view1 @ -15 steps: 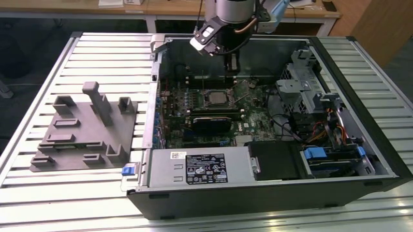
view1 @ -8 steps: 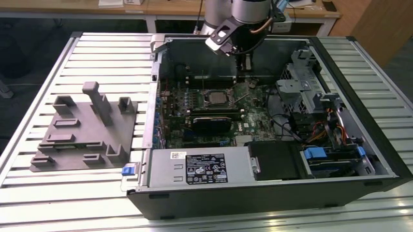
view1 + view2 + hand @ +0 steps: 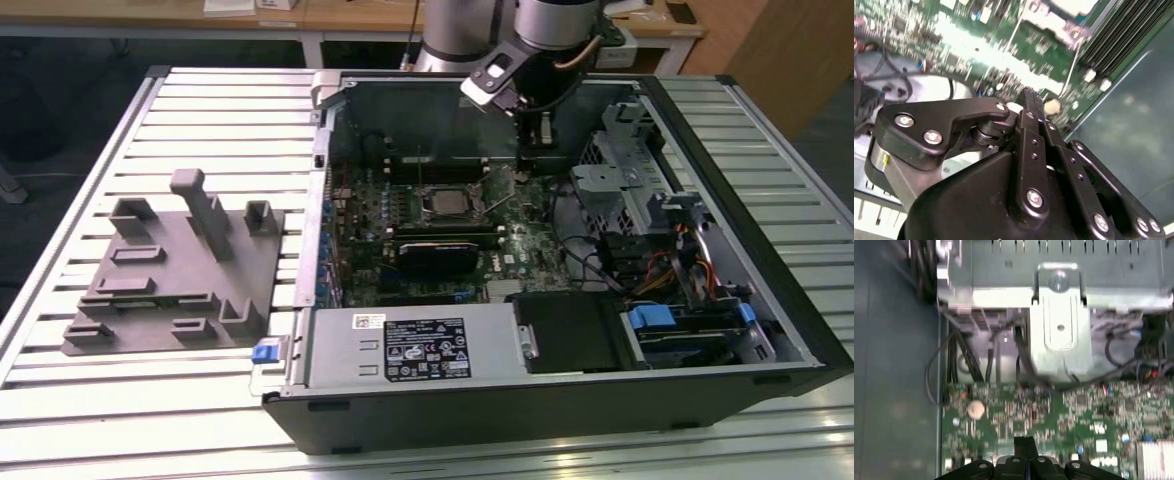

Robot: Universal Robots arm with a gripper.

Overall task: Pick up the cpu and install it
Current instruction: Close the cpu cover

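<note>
- An open black and grey metal computer case [image 3: 561, 405] lies on its side on a ribbed aluminium table [image 3: 200, 100].
- In the case sits a green motherboard [image 3: 527, 240]. In front of the board is a grey metal power supply box with a label [image 3: 414, 345]. On the exterior view's right is a grey drive cage with blue plastic tabs [image 3: 654, 320] and bundled cables.
- On the table, just beside the case on the exterior view's left, lies a grey plastic blocky fixture plate [image 3: 160, 290]. Its long slotted holder has a thin green memory module in it; its other pockets look bare.
- The cpu [image 3: 439, 206] is a small flat square chip with a pale silvery top. It lies level inside the dark square socket frame near the middle of the motherboard.
- The black gripper [image 3: 530, 138] hangs from the arm inside the case, close to the far wall and above the board's rear edge.
- In both wrist views the fingers [image 3: 1020, 447] are pressed together, with nothing between them. Their joined tip [image 3: 1032, 100] points down at the board.
- A round silvery coin cell [image 3: 975, 410] on the board lies near the tip.
- The cpu is well apart from the fingers. In the exterior view it lies to their left and nearer the camera, and nothing touches it.
</note>
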